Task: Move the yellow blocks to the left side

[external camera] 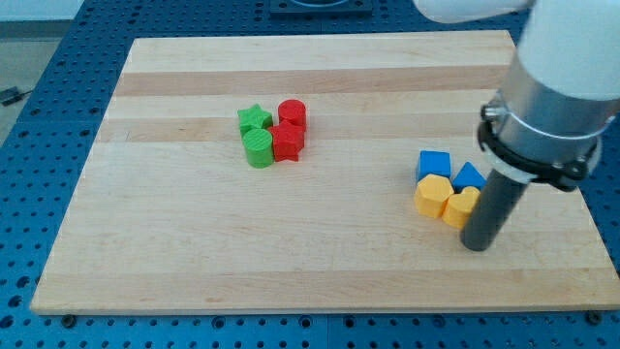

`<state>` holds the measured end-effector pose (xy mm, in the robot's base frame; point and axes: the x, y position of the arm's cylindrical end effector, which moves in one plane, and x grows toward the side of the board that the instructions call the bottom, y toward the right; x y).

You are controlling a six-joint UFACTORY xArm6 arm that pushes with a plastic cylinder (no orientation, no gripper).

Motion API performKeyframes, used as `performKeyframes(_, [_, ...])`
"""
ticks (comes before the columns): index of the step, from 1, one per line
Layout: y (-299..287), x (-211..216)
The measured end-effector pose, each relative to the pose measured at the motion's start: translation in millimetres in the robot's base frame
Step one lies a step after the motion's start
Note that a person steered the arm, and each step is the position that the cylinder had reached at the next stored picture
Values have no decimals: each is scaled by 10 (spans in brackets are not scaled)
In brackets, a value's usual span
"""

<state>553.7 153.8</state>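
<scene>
Two yellow blocks lie at the view's right: a yellow hexagonal block and a yellow block just right of it, touching it. My tip rests on the board just below and right of the second yellow block, close to or touching it. The rod partly hides that block's right side.
A blue cube and a blue triangular block sit right above the yellow blocks. Near the board's middle left are a green star, a green cylinder, a red cylinder and a red star. The wooden board lies on a blue perforated table.
</scene>
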Motion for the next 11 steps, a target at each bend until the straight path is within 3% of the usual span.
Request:
performKeyframes(3, [579,57])
performKeyframes(5, [294,-203])
performKeyframes(6, [-145,-267])
performKeyframes(7, [-402,-267])
performKeyframes(10, [-446,-199])
performKeyframes(11, [-760,-174])
